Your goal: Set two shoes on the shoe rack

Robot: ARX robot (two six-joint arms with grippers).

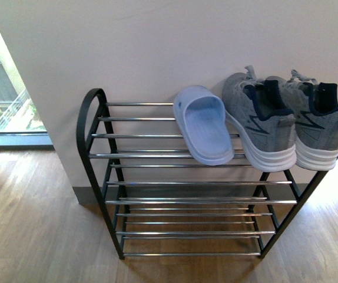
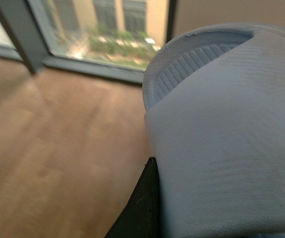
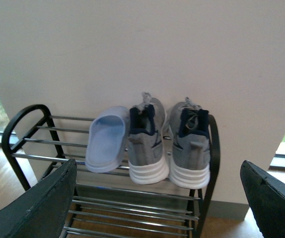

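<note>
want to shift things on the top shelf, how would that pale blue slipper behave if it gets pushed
The pale blue slipper looks like one-piece moulded foam, so probably light and easy to shove. It lies on thin silver bars of the shoe rack, so it would likely slide readily. Its end overhangs the front bar, so a forward push could tip it off. It sits against the left grey sneaker, which may block sideways movement.

— What sits on the shoe rack (image 3: 33,130)?
— On its top shelf, two grey sneakers: one (image 3: 145,141) beside the other (image 3: 190,144), heels toward the camera, toes at the wall (image 3: 142,49). A pale blue slide sandal (image 3: 106,137) touches the first sneaker, on the side away from its pair.
— And the gripper?
— Its two dark fingers (image 3: 38,208) stand wide apart in the foreground, the rack between them, nothing held
</note>
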